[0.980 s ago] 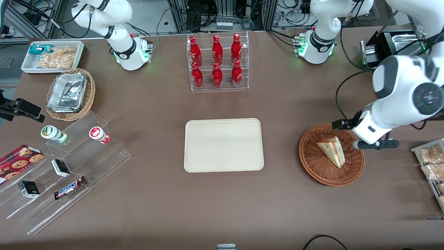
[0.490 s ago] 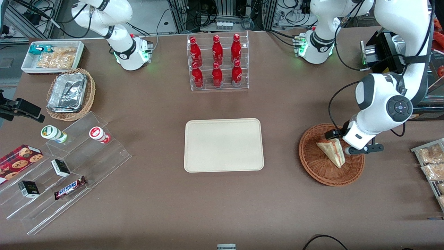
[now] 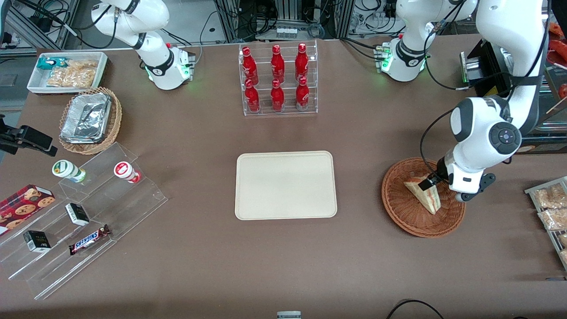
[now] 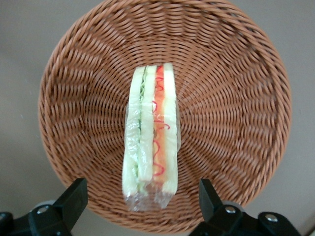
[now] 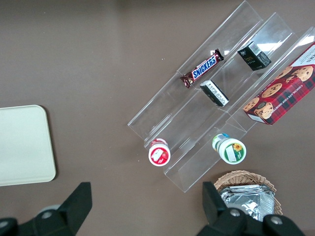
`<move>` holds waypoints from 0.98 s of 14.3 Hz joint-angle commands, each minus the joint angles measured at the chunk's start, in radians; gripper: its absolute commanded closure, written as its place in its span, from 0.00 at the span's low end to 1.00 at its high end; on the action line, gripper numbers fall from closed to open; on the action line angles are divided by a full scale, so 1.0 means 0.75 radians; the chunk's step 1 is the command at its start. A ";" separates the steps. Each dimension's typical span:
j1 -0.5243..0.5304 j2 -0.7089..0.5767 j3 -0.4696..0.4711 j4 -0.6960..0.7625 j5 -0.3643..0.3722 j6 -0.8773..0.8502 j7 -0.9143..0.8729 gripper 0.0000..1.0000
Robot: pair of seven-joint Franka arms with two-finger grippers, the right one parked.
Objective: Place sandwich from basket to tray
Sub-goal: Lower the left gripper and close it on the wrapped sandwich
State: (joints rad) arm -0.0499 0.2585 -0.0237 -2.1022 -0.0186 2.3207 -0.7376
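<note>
The sandwich [image 3: 424, 196], a wrapped wedge of white bread with green and red filling, lies in the reddish-brown wicker basket [image 3: 401, 215] toward the working arm's end of the table. My left gripper [image 3: 431, 185] hangs low over the sandwich's broad end, the end farther from the front camera. In the left wrist view the gripper [image 4: 141, 196] is open, its black fingers [image 4: 74, 195] spread to either side of the sandwich [image 4: 150, 142] without touching it, above the basket [image 4: 74, 98]. The cream tray [image 3: 285, 184] lies bare at the table's middle, apart from the basket.
A clear rack of red bottles [image 3: 278, 79] stands farther from the front camera than the tray. Snack packets [image 3: 551, 206] lie at the table edge beside the basket. A stepped acrylic display [image 3: 88, 212], a foil-filled tan basket [image 3: 91, 119] and a white bin [image 3: 66, 71] sit toward the parked arm's end.
The left arm has dropped lower. Its wrist has turned, with the open gripper above the sandwich's broad end.
</note>
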 commanded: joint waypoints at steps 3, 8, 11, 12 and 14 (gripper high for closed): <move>-0.011 0.101 0.005 -0.003 0.008 0.094 -0.111 0.00; -0.013 0.136 0.005 0.003 0.012 0.133 -0.131 0.92; -0.017 0.083 0.001 0.025 0.023 0.066 0.001 0.95; -0.015 0.063 -0.001 0.062 0.021 0.007 0.123 0.94; -0.025 0.052 -0.030 0.146 0.019 -0.132 0.342 0.92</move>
State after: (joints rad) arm -0.0566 0.3311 -0.0304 -2.0445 -0.0132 2.3200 -0.6085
